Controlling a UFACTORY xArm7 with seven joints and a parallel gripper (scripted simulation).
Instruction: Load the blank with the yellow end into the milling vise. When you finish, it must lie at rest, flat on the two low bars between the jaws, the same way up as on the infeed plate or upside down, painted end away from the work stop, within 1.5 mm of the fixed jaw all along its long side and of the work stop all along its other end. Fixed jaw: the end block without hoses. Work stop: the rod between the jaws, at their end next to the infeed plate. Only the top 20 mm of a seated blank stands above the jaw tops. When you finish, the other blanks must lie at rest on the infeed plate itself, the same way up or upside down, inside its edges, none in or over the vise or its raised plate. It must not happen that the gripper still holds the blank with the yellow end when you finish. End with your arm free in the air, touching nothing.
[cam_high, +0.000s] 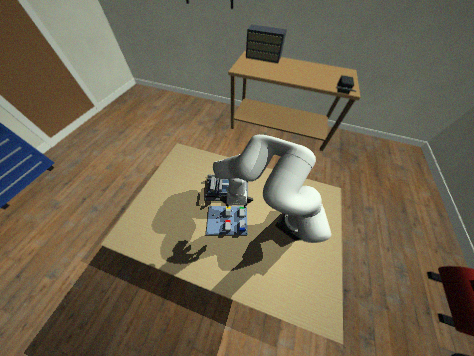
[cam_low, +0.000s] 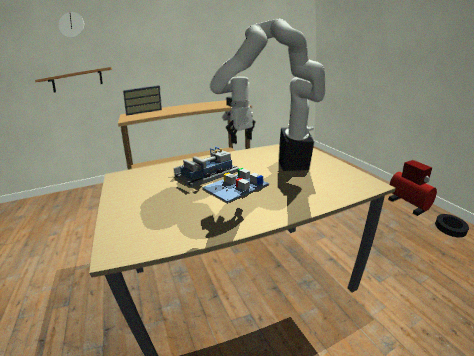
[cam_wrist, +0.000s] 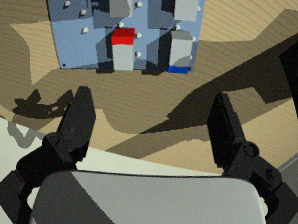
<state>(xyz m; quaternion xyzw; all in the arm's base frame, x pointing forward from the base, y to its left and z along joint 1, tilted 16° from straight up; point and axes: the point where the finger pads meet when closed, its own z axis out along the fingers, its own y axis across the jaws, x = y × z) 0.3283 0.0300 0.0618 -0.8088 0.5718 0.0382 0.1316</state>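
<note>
The blue infeed plate lies at the top of the wrist view and holds four grey blanks. My gripper is open and empty, well above the table and short of the plate. In the exterior view it hangs high over the vise and the plate. The vise jaws hold nothing that I can see.
The arm's black base stands on the table right of the plate. A side table with a dark rack stands behind. A red motor and a tyre are off the table at the right.
</note>
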